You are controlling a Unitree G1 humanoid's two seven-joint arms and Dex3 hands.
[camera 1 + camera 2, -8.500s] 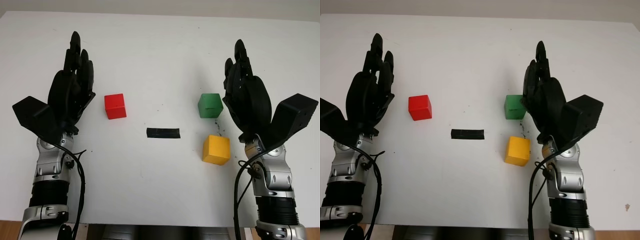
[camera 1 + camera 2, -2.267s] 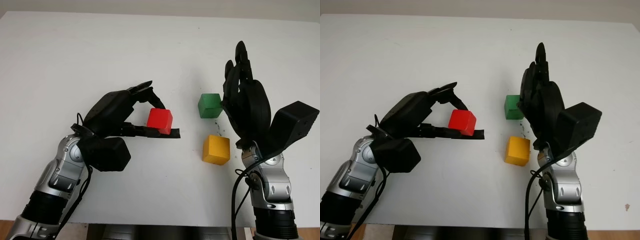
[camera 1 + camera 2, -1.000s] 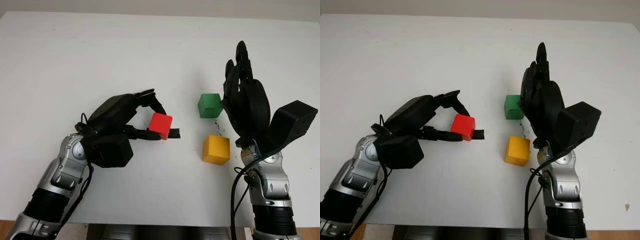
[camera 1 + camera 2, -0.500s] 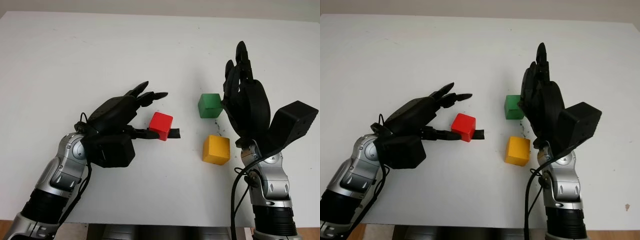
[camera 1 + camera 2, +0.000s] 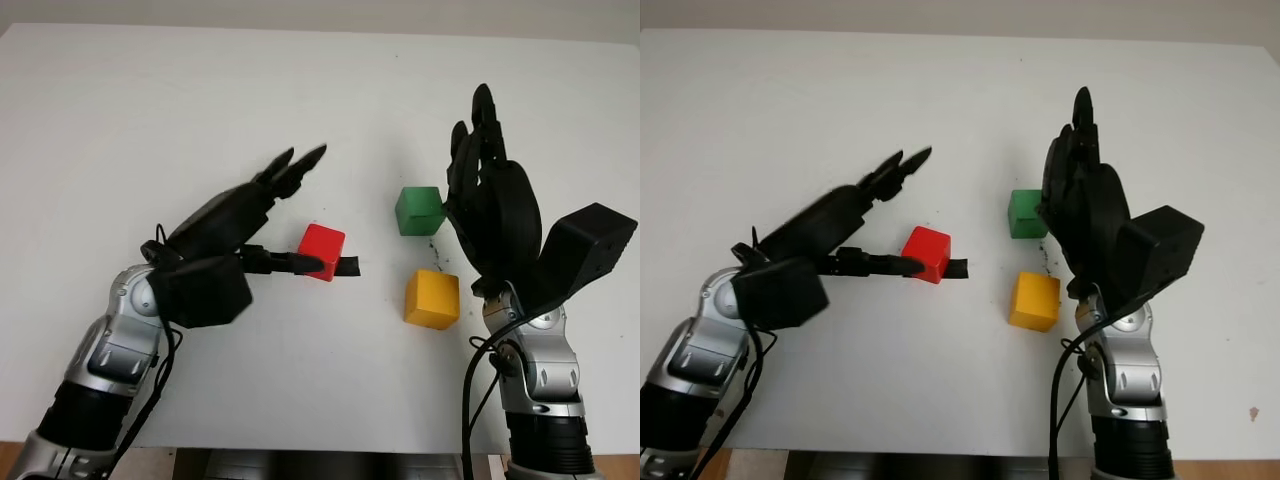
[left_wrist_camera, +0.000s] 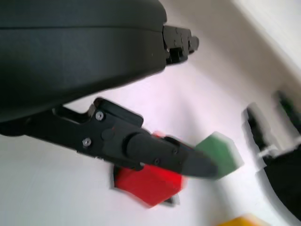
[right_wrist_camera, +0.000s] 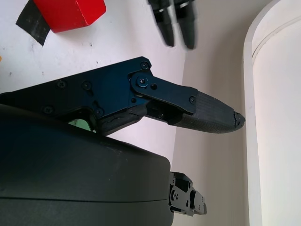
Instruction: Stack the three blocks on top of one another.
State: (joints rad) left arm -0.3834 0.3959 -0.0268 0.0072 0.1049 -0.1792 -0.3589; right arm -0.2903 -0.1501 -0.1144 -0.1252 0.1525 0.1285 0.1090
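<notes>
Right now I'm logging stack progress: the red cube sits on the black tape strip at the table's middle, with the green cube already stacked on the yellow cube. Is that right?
Not quite. The red cube does sit on the black tape strip, but the green cube is not stacked: the left eye view shows it on the white table, apart from the yellow cube.

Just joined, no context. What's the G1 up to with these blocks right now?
Stacking job, nothing stacked yet. The red block sits mid-table on a strip of black tape. The left hand is open beside it, holding nothing. The green block and yellow block sit apart on the table, next to the right hand, which is open and parked.
</notes>
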